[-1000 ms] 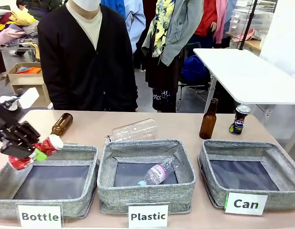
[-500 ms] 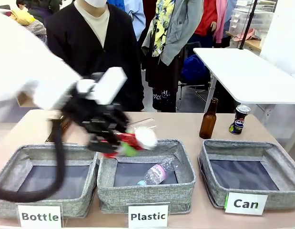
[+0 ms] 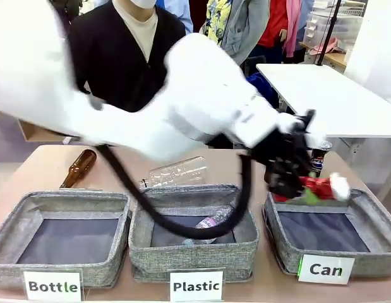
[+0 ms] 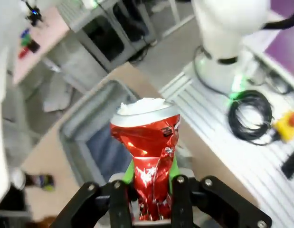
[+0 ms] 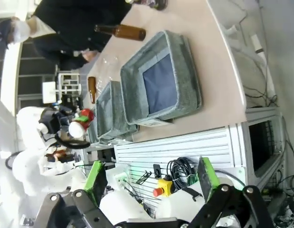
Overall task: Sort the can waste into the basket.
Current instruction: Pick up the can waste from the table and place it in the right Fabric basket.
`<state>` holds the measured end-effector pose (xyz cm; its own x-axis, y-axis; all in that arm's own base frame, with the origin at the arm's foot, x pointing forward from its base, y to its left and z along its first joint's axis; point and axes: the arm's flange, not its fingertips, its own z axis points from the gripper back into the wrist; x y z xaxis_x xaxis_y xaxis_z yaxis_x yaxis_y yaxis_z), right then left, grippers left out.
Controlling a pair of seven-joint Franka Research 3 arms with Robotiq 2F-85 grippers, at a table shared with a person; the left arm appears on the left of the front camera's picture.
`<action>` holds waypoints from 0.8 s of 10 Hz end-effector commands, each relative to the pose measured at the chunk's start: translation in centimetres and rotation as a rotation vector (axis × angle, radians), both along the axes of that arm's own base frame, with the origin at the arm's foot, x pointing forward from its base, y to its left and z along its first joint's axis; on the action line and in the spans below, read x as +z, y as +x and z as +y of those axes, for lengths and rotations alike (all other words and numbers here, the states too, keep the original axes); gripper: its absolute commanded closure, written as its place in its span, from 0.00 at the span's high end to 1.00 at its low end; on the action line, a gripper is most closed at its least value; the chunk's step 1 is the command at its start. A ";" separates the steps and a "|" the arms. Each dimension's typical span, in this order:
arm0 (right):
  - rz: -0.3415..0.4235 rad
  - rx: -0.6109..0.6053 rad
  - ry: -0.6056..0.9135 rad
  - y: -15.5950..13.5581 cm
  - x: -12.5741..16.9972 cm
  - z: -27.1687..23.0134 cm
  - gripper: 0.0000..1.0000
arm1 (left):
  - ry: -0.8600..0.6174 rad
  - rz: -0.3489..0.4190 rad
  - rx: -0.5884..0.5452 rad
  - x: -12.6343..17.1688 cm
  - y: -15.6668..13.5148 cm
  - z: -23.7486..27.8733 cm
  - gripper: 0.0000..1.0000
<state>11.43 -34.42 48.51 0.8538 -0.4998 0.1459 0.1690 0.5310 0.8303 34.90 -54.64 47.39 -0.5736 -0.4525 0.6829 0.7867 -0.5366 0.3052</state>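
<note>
My left gripper (image 3: 307, 189) is shut on the crushed red can (image 3: 319, 187), which it holds sideways just above the back left corner of the grey "Can" basket (image 3: 369, 260). In the left wrist view the red can (image 4: 147, 148) is pinched between the green pads of the left gripper (image 4: 147, 176), silver top away from the camera, with the basket (image 4: 79, 141) below. The dark can (image 3: 321, 153) stands on the table behind the basket, partly hidden by the arm. My right gripper (image 5: 151, 179) is open and holds nothing, off the table's end.
The left arm spans the table over the "Plastic" basket (image 3: 194, 255), which holds a clear bottle (image 3: 211, 222). The "Bottle" basket (image 3: 62, 268) has nothing in it. A brown bottle (image 3: 78, 168) and a clear plastic bottle (image 3: 176, 172) lie behind the baskets. A person stands at the far side.
My left arm has swung from the table's left end, past the "Bottle" and "Plastic" baskets, to above the "Can" basket, with the red can still in its grip.
</note>
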 end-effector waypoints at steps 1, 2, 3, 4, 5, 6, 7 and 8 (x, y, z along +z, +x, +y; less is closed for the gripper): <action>0.019 0.009 -0.001 0.9 1.0 1.4 1.00 | 0.022 -0.081 0.002 -1.4 1.8 -6.9 0.26; 0.019 0.009 -0.001 0.9 1.0 1.4 1.00 | 0.006 -0.063 0.034 -2.5 2.2 -9.3 0.26; 0.019 0.009 -0.001 0.9 1.0 1.4 1.00 | 0.017 -0.055 0.082 -3.6 2.4 -11.2 0.26; 0.019 0.009 -0.001 0.9 1.0 1.4 1.00 | 0.040 -0.039 0.112 -4.5 2.8 -12.5 0.26; 0.019 0.009 -0.001 0.9 1.0 1.4 1.00 | 0.054 -0.050 0.133 -4.9 2.8 -13.1 0.26; 0.019 0.009 -0.001 0.9 1.0 1.4 1.00 | 0.065 -0.047 0.143 -5.2 2.7 -13.2 0.26; 0.019 0.009 -0.001 0.9 1.0 1.4 1.00 | 0.084 -0.053 0.141 -5.4 2.6 -13.2 0.26; 0.019 0.009 -0.001 0.9 1.0 1.4 1.00 | 0.093 -0.072 0.144 -5.5 2.5 -12.9 0.26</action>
